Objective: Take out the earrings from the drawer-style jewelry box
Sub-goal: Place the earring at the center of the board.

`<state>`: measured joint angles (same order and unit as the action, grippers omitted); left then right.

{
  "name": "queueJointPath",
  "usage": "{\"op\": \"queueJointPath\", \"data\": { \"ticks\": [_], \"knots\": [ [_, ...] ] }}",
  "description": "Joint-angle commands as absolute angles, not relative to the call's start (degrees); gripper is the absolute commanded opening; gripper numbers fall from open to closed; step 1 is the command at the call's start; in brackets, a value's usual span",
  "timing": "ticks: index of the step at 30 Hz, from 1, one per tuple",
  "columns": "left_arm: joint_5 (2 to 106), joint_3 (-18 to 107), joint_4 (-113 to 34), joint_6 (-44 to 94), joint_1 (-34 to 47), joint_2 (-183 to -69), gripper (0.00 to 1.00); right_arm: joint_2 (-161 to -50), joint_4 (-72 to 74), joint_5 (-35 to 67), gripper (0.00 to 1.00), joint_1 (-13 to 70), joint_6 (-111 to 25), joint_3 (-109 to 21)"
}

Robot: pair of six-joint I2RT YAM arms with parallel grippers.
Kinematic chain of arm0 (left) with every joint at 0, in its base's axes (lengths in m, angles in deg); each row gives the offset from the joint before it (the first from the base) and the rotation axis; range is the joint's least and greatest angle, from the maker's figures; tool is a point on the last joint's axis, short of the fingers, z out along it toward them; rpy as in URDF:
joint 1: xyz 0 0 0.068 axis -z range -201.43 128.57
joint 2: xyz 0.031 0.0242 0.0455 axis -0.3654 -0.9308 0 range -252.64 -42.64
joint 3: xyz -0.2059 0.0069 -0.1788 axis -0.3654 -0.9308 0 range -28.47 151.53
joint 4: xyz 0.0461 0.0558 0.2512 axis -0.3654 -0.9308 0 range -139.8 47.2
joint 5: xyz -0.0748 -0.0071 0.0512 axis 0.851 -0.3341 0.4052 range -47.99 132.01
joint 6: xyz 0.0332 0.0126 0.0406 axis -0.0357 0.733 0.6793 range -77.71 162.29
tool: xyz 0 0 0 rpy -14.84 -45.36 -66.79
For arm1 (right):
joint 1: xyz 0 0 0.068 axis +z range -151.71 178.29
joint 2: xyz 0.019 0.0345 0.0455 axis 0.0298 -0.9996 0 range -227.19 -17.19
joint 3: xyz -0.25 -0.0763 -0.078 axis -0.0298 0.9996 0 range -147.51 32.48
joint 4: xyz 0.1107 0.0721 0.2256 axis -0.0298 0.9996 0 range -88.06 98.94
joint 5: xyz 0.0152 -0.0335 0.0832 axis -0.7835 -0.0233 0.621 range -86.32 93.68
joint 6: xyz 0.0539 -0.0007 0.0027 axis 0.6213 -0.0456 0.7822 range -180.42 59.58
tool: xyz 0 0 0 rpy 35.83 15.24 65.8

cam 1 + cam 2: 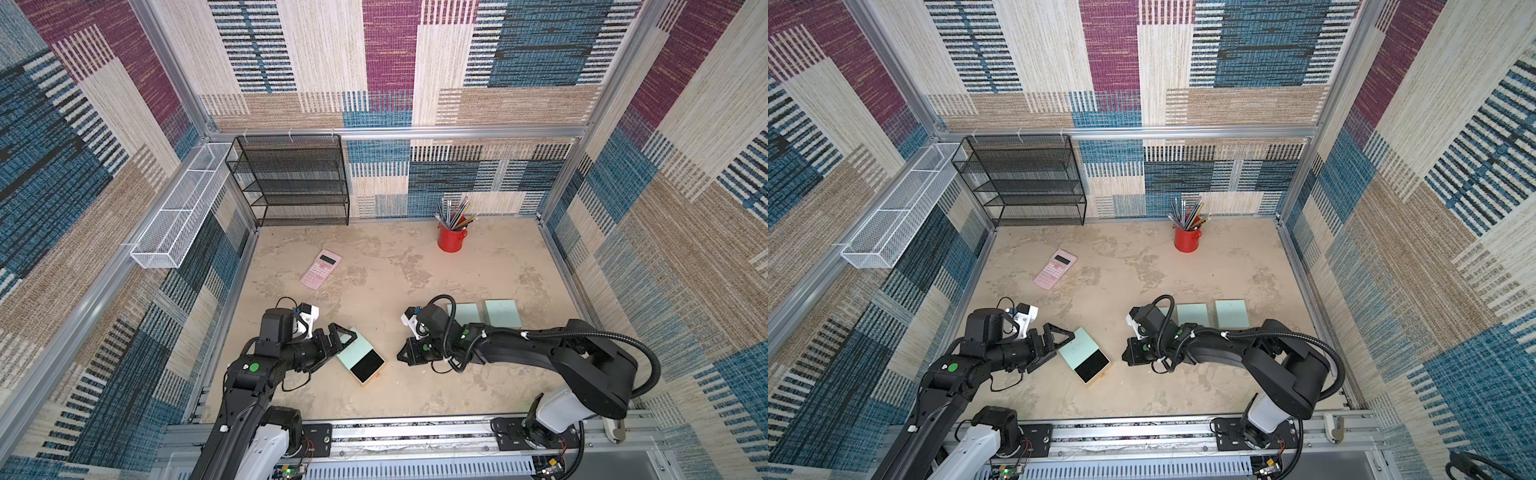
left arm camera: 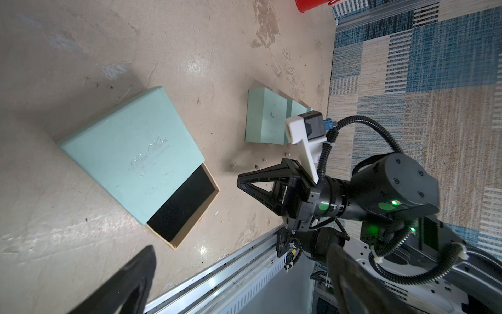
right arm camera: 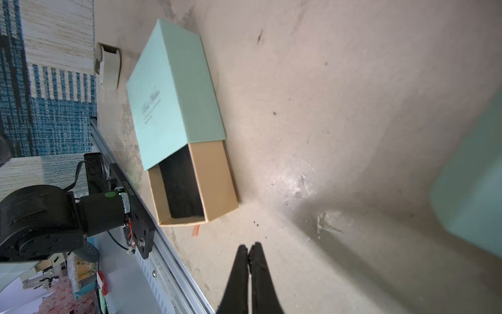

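The drawer-style jewelry box lies on the table with its drawer slid partly out, showing the black lining. The left jaws stand wide open just beside the box's closed end. The right jaws are pressed shut, low over the table near the drawer end. The earrings, tiny pale specks, lie on the table by the right jaws, near two closed mint boxes.

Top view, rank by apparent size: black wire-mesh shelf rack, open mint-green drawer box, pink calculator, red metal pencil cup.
1. black wire-mesh shelf rack, clearly largest
2. open mint-green drawer box
3. pink calculator and red metal pencil cup: they look about alike, so not ranked against each other
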<state>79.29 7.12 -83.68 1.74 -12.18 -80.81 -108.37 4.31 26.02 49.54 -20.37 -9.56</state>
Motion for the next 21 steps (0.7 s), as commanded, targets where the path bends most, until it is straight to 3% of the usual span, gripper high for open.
{"op": "queueJointPath", "data": {
  "ticks": [1, 21],
  "knots": [
    [80.1, 7.1, -82.4, 3.0, -12.2, -80.7, 0.98, -109.9, 3.0, 25.7, 0.04, 49.3, -19.9, -10.4],
    [79.9, 6.5, -81.3, 2.8, -12.2, -81.1, 0.99, -113.1, 3.7, 25.5, 0.07, 48.6, -20.5, -12.0]
  ]
}}
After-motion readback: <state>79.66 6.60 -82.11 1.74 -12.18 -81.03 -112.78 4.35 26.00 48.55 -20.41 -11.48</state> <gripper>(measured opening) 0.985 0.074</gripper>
